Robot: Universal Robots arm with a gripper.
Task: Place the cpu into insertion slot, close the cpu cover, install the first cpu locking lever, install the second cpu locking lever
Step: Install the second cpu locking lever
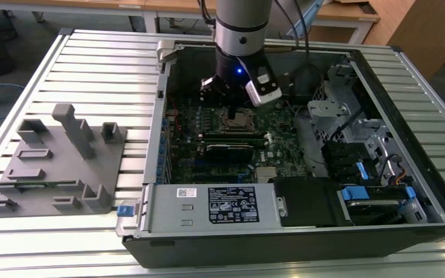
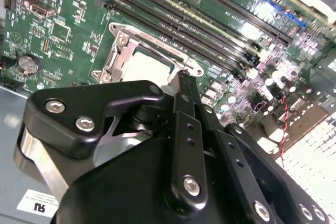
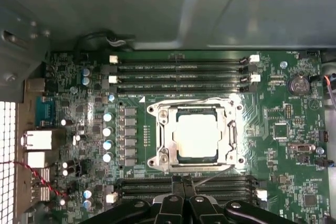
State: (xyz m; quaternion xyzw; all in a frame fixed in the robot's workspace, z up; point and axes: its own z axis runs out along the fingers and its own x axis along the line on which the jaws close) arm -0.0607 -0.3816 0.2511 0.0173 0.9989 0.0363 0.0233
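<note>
Silver-grey cpu point(image 3: 196, 136) sits inside the insertion slot point(image 3: 157, 109), the cpu cover point(image 3: 167, 139) framing it. The gripper point(image 3: 182, 183) hovers beside it, fingers pressed together, empty. Four memory slots above; labels illegible.

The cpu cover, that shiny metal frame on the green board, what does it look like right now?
The cpu cover is a thin square frame of shiny silvery metal with a cut-out middle. It lies flat, closed over the insertion slot, and the pale cpu shows through the opening. The gripper sits close beside one edge.
</note>
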